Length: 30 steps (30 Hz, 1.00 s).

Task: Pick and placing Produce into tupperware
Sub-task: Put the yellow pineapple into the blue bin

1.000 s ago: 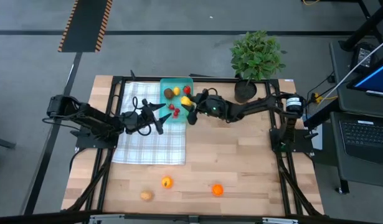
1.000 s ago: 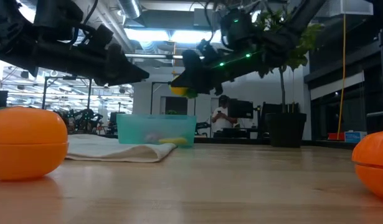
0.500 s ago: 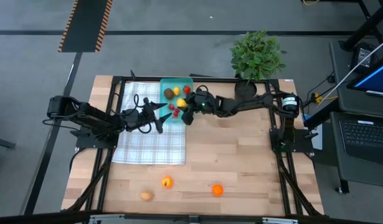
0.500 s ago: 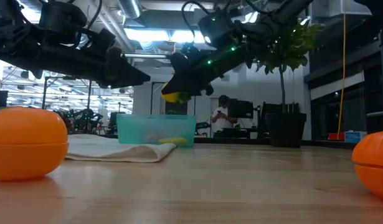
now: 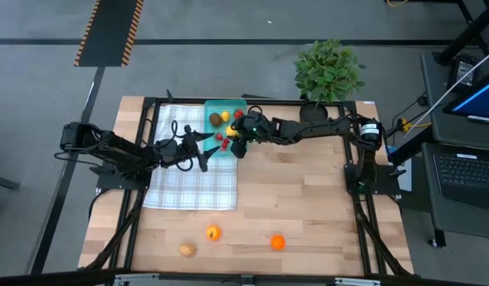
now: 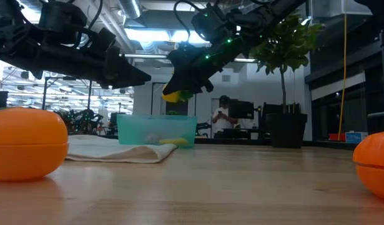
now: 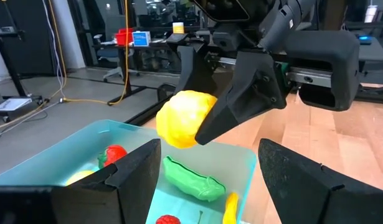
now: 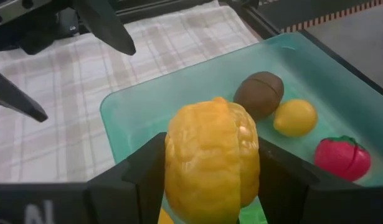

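The teal tupperware [image 5: 220,111] stands at the table's far middle, on the right edge of a white checked cloth [image 5: 188,179]. In it lie a brown piece [image 8: 260,93], a small yellow piece [image 8: 294,117], a red piece [image 8: 342,155] and a green piece [image 7: 191,177]. My right gripper [image 5: 234,135] hangs over the tupperware's right half, shut on a lumpy yellow produce piece [image 8: 212,158]. My left gripper [image 5: 204,149] is open and level above the cloth beside the tupperware, with nothing between its fingers. Three more produce pieces lie near the front edge. My right gripper pinches the yellow piece by its two opposite sides [image 8: 174,163] between its two fingers [image 8: 138,180]. The fingers slant down from the table's right side. The piece [image 6: 173,95] hangs clear, well above the tupperware [image 6: 157,130].
An orange piece [image 5: 213,233], a second orange piece [image 5: 277,241] and a brown piece [image 5: 186,249] lie on bare wood near the front edge. A potted green plant [image 5: 327,75] stands at the far right. A person shows in the room behind.
My right gripper has carried the yellow piece a little toward the table's left edge, farther over the tupperware, and has tipped its fingers more steeply downward. The piece stays clear of the tupperware.
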Available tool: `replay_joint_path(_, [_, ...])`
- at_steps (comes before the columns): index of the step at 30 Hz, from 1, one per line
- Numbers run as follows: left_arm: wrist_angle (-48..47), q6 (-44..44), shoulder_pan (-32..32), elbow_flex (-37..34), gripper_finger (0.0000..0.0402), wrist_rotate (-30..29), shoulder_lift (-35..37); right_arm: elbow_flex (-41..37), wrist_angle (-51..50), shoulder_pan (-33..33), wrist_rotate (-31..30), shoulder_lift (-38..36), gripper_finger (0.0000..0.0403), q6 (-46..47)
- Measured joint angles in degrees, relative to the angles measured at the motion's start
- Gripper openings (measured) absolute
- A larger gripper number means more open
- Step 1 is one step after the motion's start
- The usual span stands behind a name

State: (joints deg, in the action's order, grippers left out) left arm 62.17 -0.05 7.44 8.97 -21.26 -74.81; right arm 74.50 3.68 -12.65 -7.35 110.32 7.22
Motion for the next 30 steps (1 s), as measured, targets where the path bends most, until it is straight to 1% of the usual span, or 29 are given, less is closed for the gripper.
replay_joint_path(3, [-0.02,-0.56,0.00,0.00,0.0261,0.19,0.00,0.00,0.08,-0.27,-0.02,0.00,0.0203,-0.02])
replay_joint_path(8, [-0.02,-0.86,-0.02,-0.02,0.0261,2.95,0.00,0.01,1.44,-1.06,-0.07,0.36,0.0203,0.07])
replay_joint_path(15, [-0.21,-0.93,0.00,-0.02,0.0261,2.95,0.02,0.02,4.06,-1.56,0.00,5.02,0.0203,0.12])
replay_joint_path(25, [-0.88,-1.01,-0.02,-0.02,0.0261,2.95,0.02,0.01,7.69,-2.91,0.47,8.27,0.0203,1.55])
replay_joint_path(30, [-1.53,-1.01,0.00,-0.02,0.0261,2.95,0.02,-0.02,8.72,-2.90,0.59,9.35,0.0228,1.51])
